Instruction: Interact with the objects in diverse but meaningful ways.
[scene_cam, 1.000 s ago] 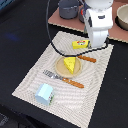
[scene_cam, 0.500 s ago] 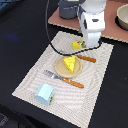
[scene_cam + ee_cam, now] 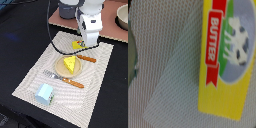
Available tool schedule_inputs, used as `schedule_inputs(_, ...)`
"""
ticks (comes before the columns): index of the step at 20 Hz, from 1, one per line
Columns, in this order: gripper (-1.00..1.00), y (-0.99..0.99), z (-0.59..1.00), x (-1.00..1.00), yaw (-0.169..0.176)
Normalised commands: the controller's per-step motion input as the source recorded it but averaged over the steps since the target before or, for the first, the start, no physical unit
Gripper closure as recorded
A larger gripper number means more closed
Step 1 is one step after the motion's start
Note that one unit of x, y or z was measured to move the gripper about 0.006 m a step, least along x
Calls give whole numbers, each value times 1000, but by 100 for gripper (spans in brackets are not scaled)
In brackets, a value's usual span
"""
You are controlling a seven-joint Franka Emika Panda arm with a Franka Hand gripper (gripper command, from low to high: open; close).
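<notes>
The yellow packet (image 3: 225, 60) reads "BUTTER" on its red banner.

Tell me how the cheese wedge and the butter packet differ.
The cheese wedge is a plain yellow block with holes; the butter packet is flat and printed, with a red BUTTER ribbon and a cow. The cheese wedge sits on the round plate; the butter packet lies directly on the woven placemat, partly hidden under the gripper in the exterior view. Both are mainly yellow.

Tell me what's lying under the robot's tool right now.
The yellow butter packet lies flat on the woven placemat. In the exterior view the arm covers only part of it, and the tool's fingers can be partly seen.
</notes>
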Motion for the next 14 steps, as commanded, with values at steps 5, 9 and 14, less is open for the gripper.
schedule_inputs(5, 100, 150, -383, -244, 46)
schedule_inputs(9, 100, 134, -339, -256, 48)
schedule_inputs(14, 100, 143, -261, -189, 57)
